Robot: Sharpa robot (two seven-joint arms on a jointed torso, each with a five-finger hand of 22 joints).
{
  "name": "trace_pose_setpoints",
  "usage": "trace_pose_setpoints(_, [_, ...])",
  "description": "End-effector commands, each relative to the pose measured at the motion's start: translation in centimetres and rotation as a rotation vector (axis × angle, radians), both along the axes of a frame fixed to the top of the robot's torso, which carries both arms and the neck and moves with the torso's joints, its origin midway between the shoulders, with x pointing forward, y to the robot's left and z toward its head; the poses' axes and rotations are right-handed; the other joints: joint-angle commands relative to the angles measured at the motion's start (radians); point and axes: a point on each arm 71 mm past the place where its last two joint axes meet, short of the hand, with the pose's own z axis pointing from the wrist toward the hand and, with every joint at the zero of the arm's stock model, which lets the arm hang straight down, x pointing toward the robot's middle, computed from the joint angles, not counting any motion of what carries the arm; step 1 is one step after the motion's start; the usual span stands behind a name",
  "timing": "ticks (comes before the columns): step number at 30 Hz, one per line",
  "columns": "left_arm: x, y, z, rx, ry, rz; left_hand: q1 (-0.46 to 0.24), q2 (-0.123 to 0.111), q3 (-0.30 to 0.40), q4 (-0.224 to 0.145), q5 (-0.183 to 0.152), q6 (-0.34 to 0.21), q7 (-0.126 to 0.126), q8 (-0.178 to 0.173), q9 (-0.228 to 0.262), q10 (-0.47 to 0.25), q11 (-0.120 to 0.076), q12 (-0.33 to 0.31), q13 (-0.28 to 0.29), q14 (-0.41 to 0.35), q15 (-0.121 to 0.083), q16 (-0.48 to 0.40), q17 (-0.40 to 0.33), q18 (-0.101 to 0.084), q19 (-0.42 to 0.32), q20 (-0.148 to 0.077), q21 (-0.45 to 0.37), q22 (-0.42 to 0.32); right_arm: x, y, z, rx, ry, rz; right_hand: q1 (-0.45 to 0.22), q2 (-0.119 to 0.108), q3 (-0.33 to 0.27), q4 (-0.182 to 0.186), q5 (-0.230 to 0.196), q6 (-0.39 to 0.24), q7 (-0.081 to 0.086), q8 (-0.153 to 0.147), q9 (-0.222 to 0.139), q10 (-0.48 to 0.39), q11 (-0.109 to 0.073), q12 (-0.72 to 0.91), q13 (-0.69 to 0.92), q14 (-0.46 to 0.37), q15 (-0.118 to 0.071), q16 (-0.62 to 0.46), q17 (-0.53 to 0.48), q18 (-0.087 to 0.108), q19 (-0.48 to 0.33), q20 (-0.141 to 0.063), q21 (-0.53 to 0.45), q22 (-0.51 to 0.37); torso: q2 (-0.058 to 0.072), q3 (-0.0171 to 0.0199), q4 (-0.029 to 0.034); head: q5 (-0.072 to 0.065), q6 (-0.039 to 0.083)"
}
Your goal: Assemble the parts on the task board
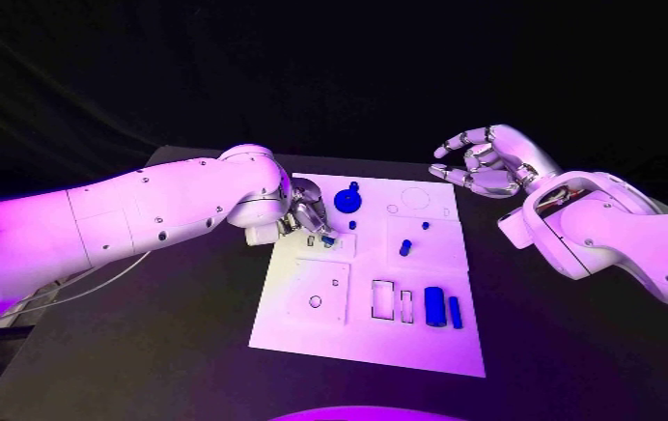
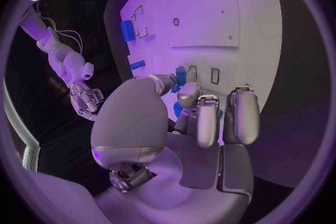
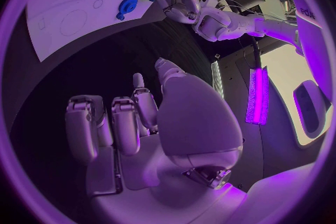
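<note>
At the left edge of the white task board (image 1: 365, 344), the left hand (image 1: 305, 214) reaches down with its fingers (image 2: 207, 120) bunched, pinching a small blue part (image 2: 181, 74) right at the fingertips, above the board. Off the board's far right corner, the right hand (image 1: 481, 163) hovers over the black table (image 1: 557, 344), fingers loosely curled and apart, holding nothing.

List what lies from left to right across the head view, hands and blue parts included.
Left hand → round blue part → small blue peg → blue cylinder → slimmer blue bar → right hand, off the task board.
</note>
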Motion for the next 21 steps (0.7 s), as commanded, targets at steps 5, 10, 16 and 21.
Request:
trace_pose_setpoints(5, [0.11, -0.61, 0.45, 0.032, -0.106, -0.029, -0.015, -0.004, 0.172, -0.167, 0.008, 0.006, -0.004, 0.006, 0.020, 0.013, -0.001, 0.008, 0.005, 0.093, -0.005, 0.007, 0.227, -0.015, 0.008, -0.002, 0.008, 0.032, -0.03, 0.06, -0.09, -0.006, 0.000, 0.011, -0.010, 0.000, 0.006, 0.001, 0.002, 0.000, -0.005, 0.006, 0.001, -0.001, -0.006, 0.002, 0.017, 0.081, -0.006, -0.006, 0.161, 0.020, 0.036, -0.006, -0.006, 0.196, 0.000, 0.0002, -0.0007, 0.000, 0.000])
trace_pose_setpoints(10, [0.11, -0.96, 0.27, 0.067, -0.141, -0.046, -0.019, -0.007, 0.179, -0.172, 0.008, 0.008, -0.005, 0.007, 0.022, 0.017, -0.002, 0.012, 0.010, 0.093, -0.005, 0.007, 0.228, -0.016, 0.011, -0.002, 0.010, 0.036, -0.04, 0.09, -0.12, -0.005, 0.001, 0.012, -0.010, 0.000, 0.006, 0.001, 0.002, 0.000, -0.005, 0.006, 0.001, -0.001, -0.006, 0.002, 0.017, 0.081, -0.006, -0.006, 0.161, 0.020, 0.036, -0.006, -0.006, 0.196, 0.001, -0.0004, -0.0019, 0.001, -0.001])
trace_pose_setpoints(16, [0.07, -1.23, 0.02, 0.110, -0.162, -0.065, -0.028, -0.012, 0.194, -0.181, 0.010, 0.011, -0.006, 0.009, 0.025, 0.025, -0.003, 0.019, 0.019, 0.093, -0.006, 0.008, 0.229, -0.018, 0.019, -0.003, 0.014, 0.047, -0.05, 0.10, -0.14, -0.005, 0.002, 0.012, -0.011, 0.000, 0.007, 0.001, 0.003, -0.001, -0.005, 0.007, 0.001, -0.001, -0.007, 0.001, 0.016, 0.081, -0.006, -0.006, 0.161, 0.020, 0.036, -0.006, -0.007, 0.196, 0.001, -0.0002, -0.0023, 0.003, -0.003])
trace_pose_setpoints(21, [-0.03, -1.31, -0.18, 0.139, -0.158, -0.083, -0.036, -0.014, 0.202, -0.186, 0.010, 0.012, -0.007, 0.009, 0.028, 0.034, -0.004, 0.029, 0.032, 0.093, -0.007, 0.007, 0.228, -0.022, 0.032, -0.004, 0.021, 0.064, -0.07, 0.11, -0.15, -0.004, 0.002, 0.013, -0.011, 0.000, 0.007, 0.001, 0.003, -0.001, -0.005, 0.007, 0.001, -0.001, -0.007, 0.001, 0.016, 0.081, -0.006, -0.006, 0.161, 0.020, 0.036, -0.006, -0.007, 0.196, 0.001, -0.0007, -0.0018, 0.003, -0.005])
